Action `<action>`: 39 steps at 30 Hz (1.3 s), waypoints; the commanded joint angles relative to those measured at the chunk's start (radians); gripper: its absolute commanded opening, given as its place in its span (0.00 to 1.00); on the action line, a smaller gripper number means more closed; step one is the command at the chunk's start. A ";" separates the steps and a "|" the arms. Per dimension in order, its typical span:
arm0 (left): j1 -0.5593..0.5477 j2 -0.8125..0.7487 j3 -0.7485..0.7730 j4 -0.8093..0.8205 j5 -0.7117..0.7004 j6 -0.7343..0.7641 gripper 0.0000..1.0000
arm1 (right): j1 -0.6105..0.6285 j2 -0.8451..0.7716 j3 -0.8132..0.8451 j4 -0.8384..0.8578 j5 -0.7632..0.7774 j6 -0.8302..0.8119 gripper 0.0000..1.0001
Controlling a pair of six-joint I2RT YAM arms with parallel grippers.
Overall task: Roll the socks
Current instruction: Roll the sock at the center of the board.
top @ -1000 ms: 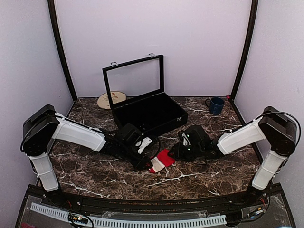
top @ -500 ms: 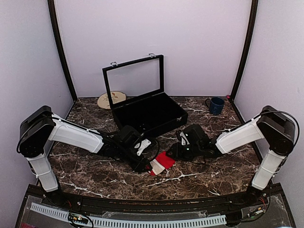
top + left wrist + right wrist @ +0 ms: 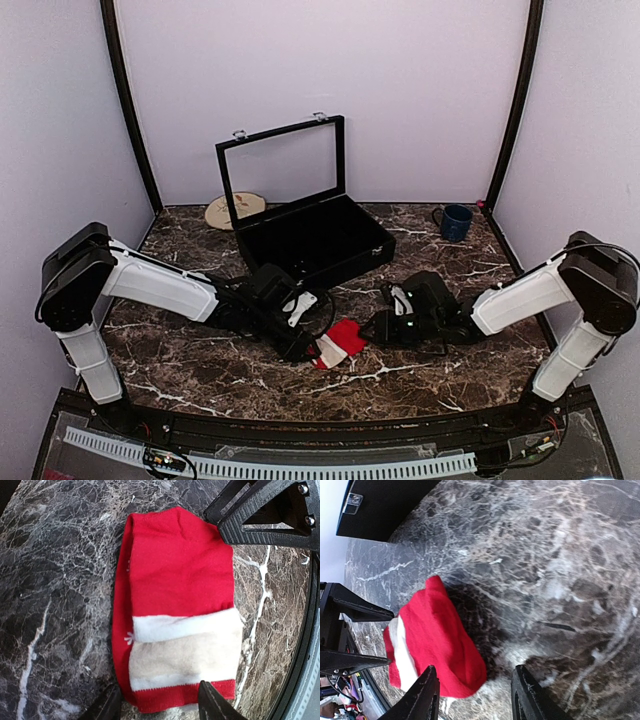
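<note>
The socks (image 3: 340, 341) lie folded flat on the marble table, bright red with a cream-white cuff band. In the left wrist view the socks (image 3: 175, 615) fill the middle, cuff nearest the camera. My left gripper (image 3: 160, 706) is open, its fingertips either side of the socks' near red edge. It is just left of the socks in the top view (image 3: 302, 345). My right gripper (image 3: 475, 696) is open and empty. The socks (image 3: 437, 640) lie by its left finger, their rounded end between the fingers. It is just right of the socks in the top view (image 3: 381, 328).
An open black case (image 3: 312, 238) with its lid raised stands behind the socks. A blue mug (image 3: 456, 222) is at the back right. A round wooden disc (image 3: 235, 210) lies at the back left. The table's front edge runs close below the socks.
My right arm has drawn back to the right, away from the socks. The socks shifted slightly toward the front left. My left gripper has barely moved.
</note>
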 commanded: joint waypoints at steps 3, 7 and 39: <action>-0.012 -0.013 0.031 -0.031 0.005 -0.020 0.55 | 0.016 0.082 -0.002 -0.006 -0.046 0.015 0.48; -0.013 -0.011 0.041 -0.039 0.005 -0.023 0.55 | 0.037 0.105 -0.007 0.017 -0.049 0.031 0.47; -0.019 -0.018 0.129 -0.109 0.016 -0.061 0.55 | 0.175 0.059 0.184 -0.371 0.375 -0.242 0.00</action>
